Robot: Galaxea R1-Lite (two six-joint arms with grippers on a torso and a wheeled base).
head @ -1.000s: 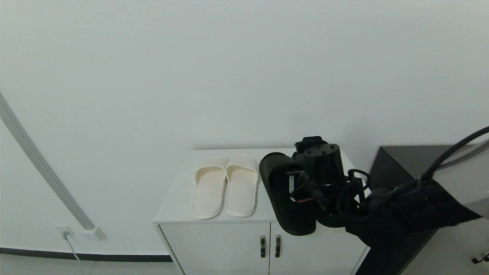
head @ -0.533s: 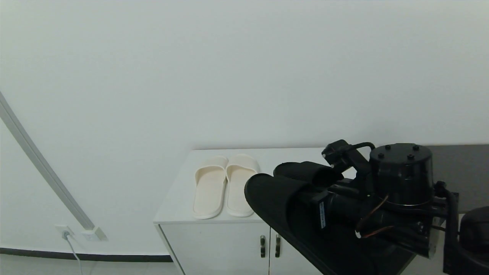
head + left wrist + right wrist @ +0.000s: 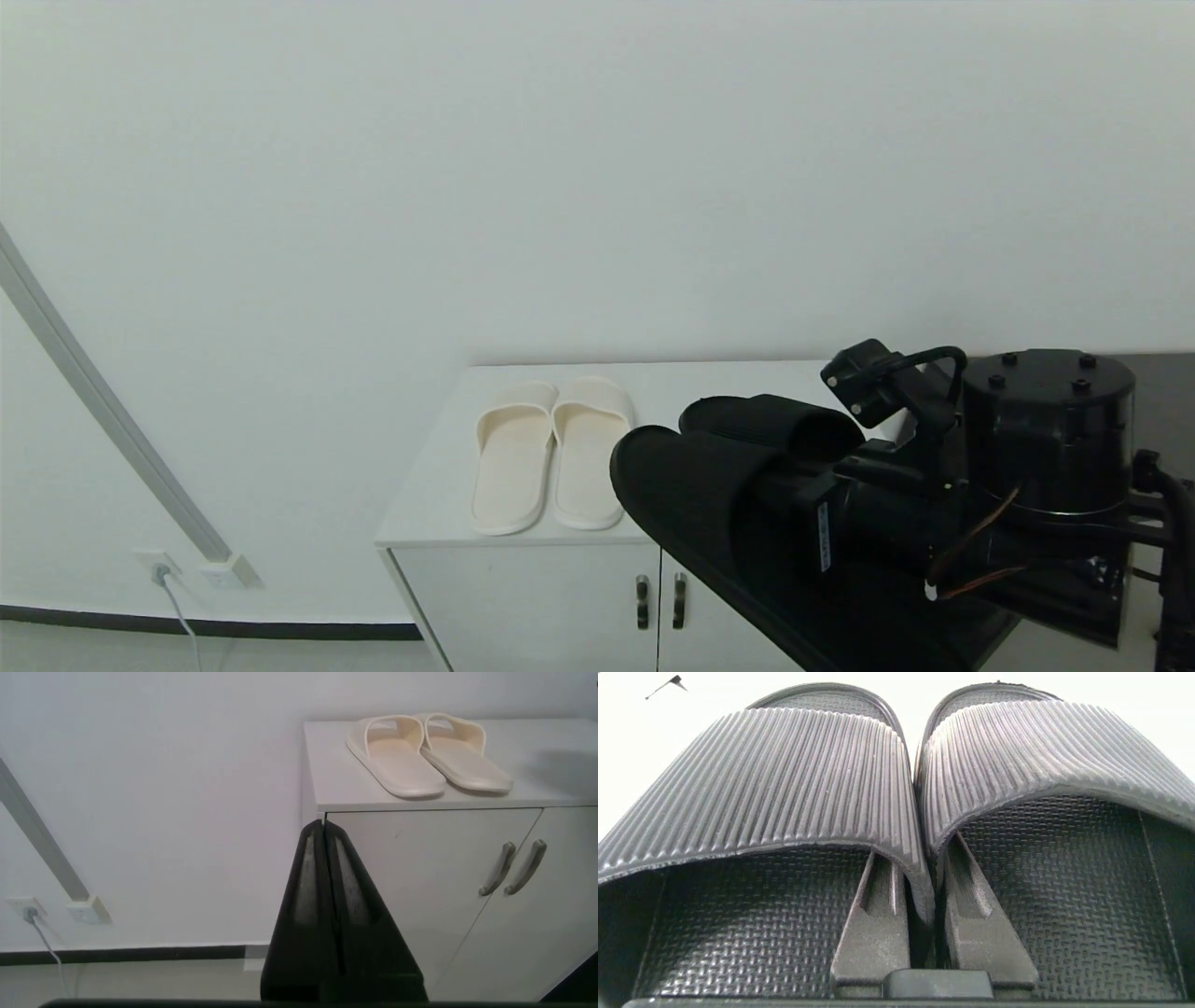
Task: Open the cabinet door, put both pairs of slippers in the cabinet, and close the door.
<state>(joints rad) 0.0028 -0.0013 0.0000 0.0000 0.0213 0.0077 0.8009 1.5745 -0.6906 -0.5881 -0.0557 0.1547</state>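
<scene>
Right pincer (image 3: 918,873) held both black slippers (image 3: 709,476) clamped by their inner edges, having lifted them off the cabinet (image 3: 434,499) top toward the robot. White slippers (image 3: 551,457) remained there. Left pincer (image 3: 324,838) was closed, empty. Doors (image 3: 560,597) were shut, so opening is judged outstanding.

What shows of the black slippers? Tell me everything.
The black slippers are a matte, rubbery-looking pair of slides with ribbed straps and diamond-textured footbeds. They lie side by side, inner edges pressed together, pinched by the right gripper, with one finger under each strap. In the head view the pair is tilted, toes toward the cream slippers, and overlaps the right side of the white cabinet.
</scene>
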